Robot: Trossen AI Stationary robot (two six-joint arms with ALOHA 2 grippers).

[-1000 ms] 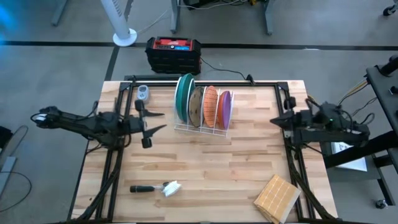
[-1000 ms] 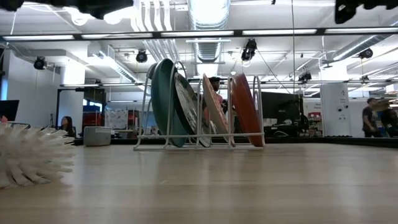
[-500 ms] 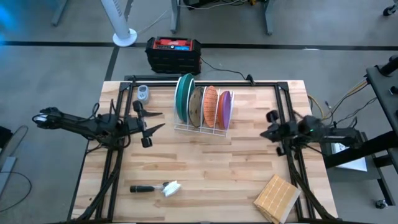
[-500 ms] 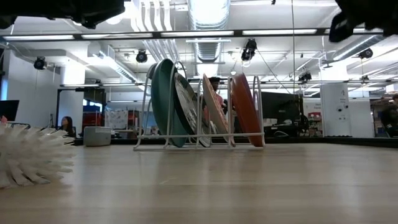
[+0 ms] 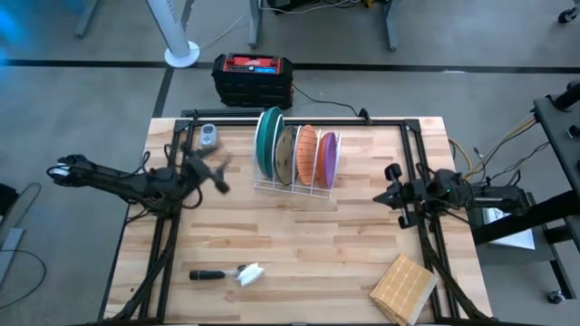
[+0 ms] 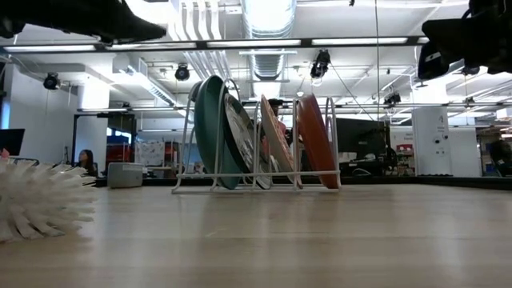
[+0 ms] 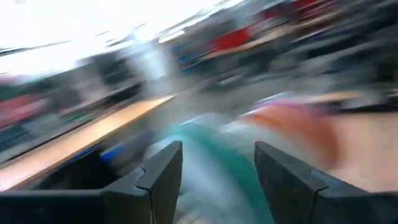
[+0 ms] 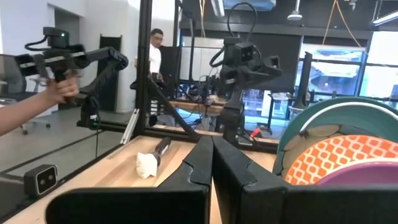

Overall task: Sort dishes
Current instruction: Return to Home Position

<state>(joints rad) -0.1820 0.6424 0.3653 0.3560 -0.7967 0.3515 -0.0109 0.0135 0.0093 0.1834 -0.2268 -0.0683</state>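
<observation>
Several plates stand on edge in the white wire rack (image 5: pixel 294 186) at the table's far middle, among them teal (image 5: pixel 266 142), speckled (image 5: pixel 285 158), orange (image 5: pixel 307 153) and purple (image 5: pixel 328 155) ones. In the low view the teal plate (image 6: pixel 208 128) is the leftmost in the rack (image 6: pixel 256 180). My left gripper (image 5: pixel 216 174) is open and empty in the air, left of the rack; the left wrist view (image 7: pixel 217 168) shows the teal plate (image 7: pixel 211 155) ahead between its fingers. My right gripper (image 5: pixel 384 186) is shut and empty in the air, right of the rack; it also shows in the right wrist view (image 8: pixel 211 155).
A dish brush (image 5: pixel 227 273) lies near the front left, its bristles showing in the low view (image 6: pixel 40 200). A square wooden block (image 5: pixel 403 288) sits at the front right corner. A small grey device (image 5: pixel 208 136) lies at the far left. A person's hand (image 8: pixel 56 93) shows beyond the table.
My right gripper has moved toward the table's left edge, closer to the rack, and a little toward the near edge. My left gripper has turned about its wrist left of the rack and is in motion. The plates have stayed in the rack.
</observation>
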